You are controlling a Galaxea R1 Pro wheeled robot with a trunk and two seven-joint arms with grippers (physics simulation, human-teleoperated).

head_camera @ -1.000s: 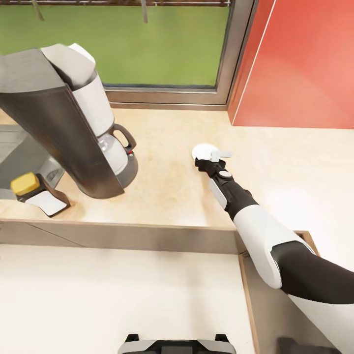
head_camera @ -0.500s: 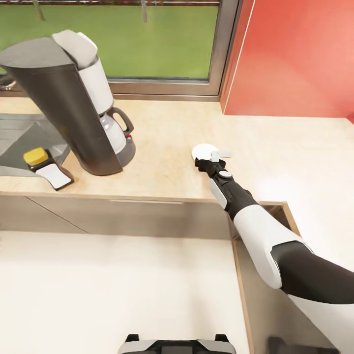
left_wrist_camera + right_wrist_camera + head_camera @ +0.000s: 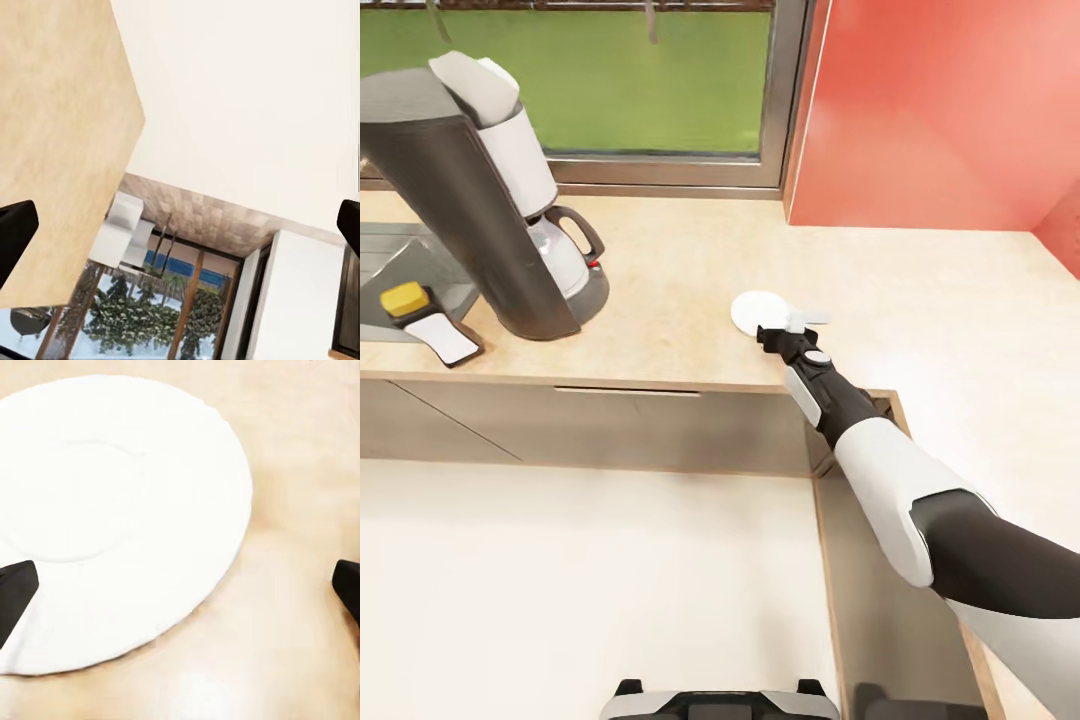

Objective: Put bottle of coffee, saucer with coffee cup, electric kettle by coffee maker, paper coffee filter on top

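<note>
Two items of the task lay apart in the head view: the saucer (image 3: 761, 311) at frame centre on the kitchen countertop (image 3: 660, 340), and the coffee maker (image 3: 470, 200) at upper left, with the bottle of coffee (image 3: 422, 320) lying at the left edge beside it. Against the earlier frames the whole picture had shifted: the counter edge sat higher and the machine farther left, a move of the camera. The right gripper (image 3: 778, 333), formerly over the saucer's rim, was now at its near edge with the plate exposed beyond it.

In the left wrist view, the left gripper (image 3: 180, 225) stood wide open, its dark fingertips (image 3: 15, 229) at opposite frame edges, holding nothing, over pale floor and a beige surface.

In the right wrist view, the saucer (image 3: 112, 510) lay flat on the wood at upper left; the right gripper (image 3: 180, 585) was spread wide and empty, one fingertip (image 3: 15, 589) over the plate's edge.
</note>
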